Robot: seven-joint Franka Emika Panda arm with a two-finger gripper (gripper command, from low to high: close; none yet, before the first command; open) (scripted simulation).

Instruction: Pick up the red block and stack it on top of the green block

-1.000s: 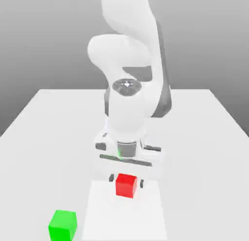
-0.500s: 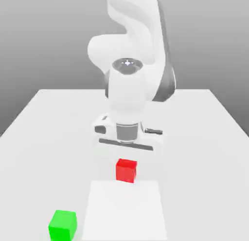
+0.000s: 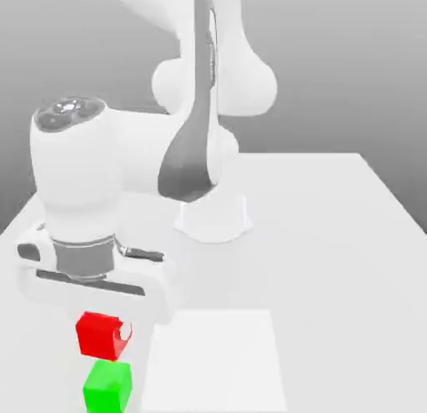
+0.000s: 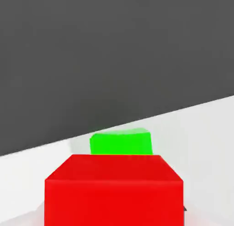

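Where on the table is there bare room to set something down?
In the exterior view, the table is bare to the right of the robot's base and of the white square. The crowded spot is front left, where the gripper holds the red block above the green block.

In the exterior view, the top edge cuts off the upper arm (image 3: 197, 61), which hides the far corner of the counter (image 3: 317, 261) on the view's left. The bottom edge crops the green block (image 3: 107, 388). A pale patch covers part of the red block's (image 3: 98, 336) side. In the hand view, the red block runs off the lower edge and hides the green block's lower part.
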